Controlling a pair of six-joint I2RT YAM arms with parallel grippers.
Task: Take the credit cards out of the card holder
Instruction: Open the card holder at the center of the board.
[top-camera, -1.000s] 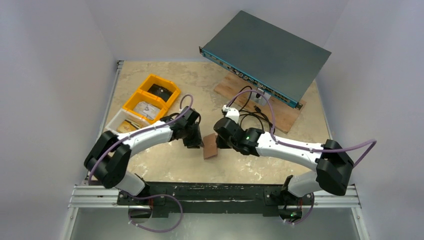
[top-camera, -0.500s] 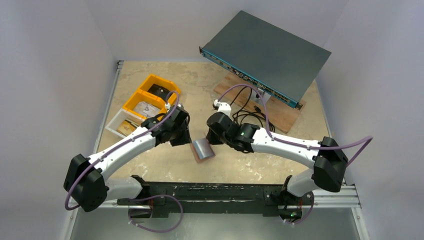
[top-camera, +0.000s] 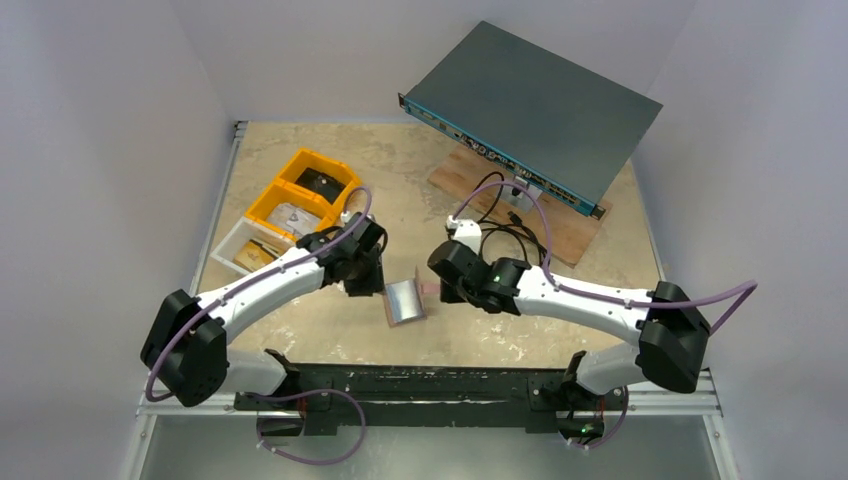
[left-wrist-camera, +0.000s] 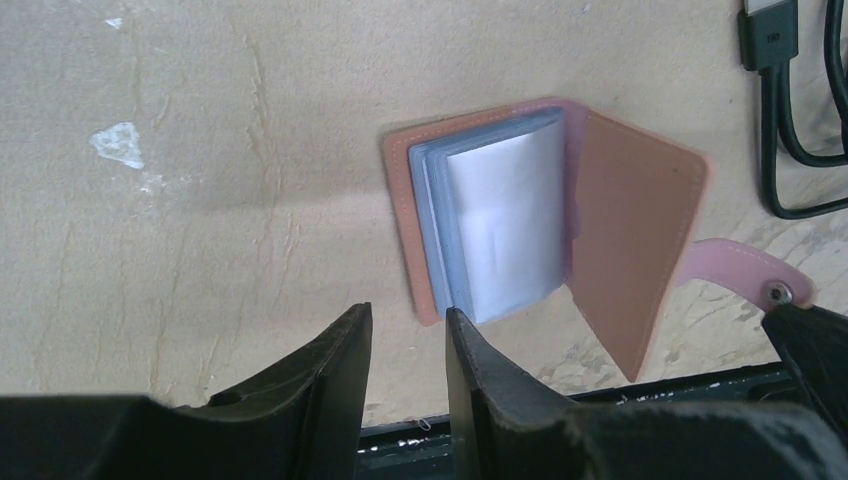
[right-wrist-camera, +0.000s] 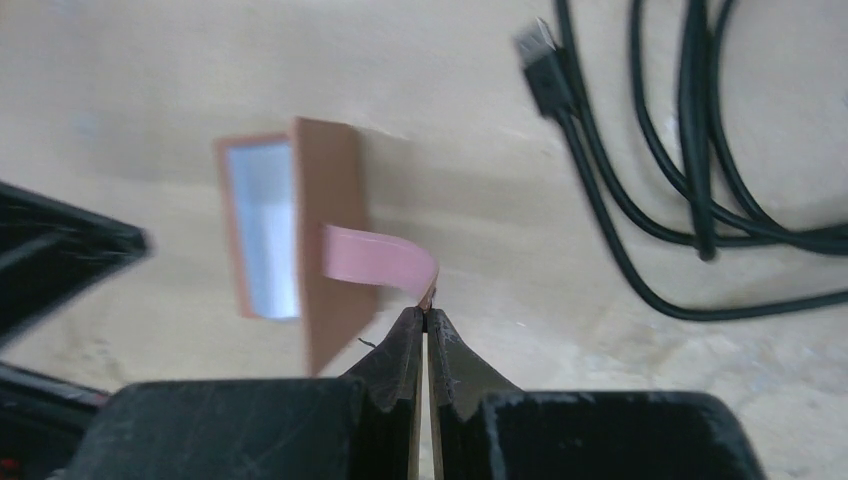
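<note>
Rack unit (top-camera: 535, 100): far right, propped at a tilt. The front-panel lettering is too small for me to read.
Right arm: reaching left, right gripper (right-wrist-camera: 427, 318) pinched tight on the card holder (left-wrist-camera: 625, 240) by its strap (right-wrist-camera: 375, 265).
Left arm: bent low, left gripper (left-wrist-camera: 407, 318) jaws slightly apart, empty, just left of the holder.
Holder: mid-table, open between both grippers.
Contents: pale credit cards (left-wrist-camera: 505, 230), stacked inside.

Card holder (left-wrist-camera: 630, 240): tan-brown leather bifold, lying open; one cover is flat on the table, the other is tilted up.
Strap (left-wrist-camera: 725, 260): pink tab on the raised cover with a round snap stud near its end; my right gripper (right-wrist-camera: 427, 318) pinches its tip.
Credit cards (left-wrist-camera: 500, 225): pale blue-grey stack seated in the flat half, top face glossy.
Location: near the black cables (left-wrist-camera: 790, 120), not touching them.
</note>
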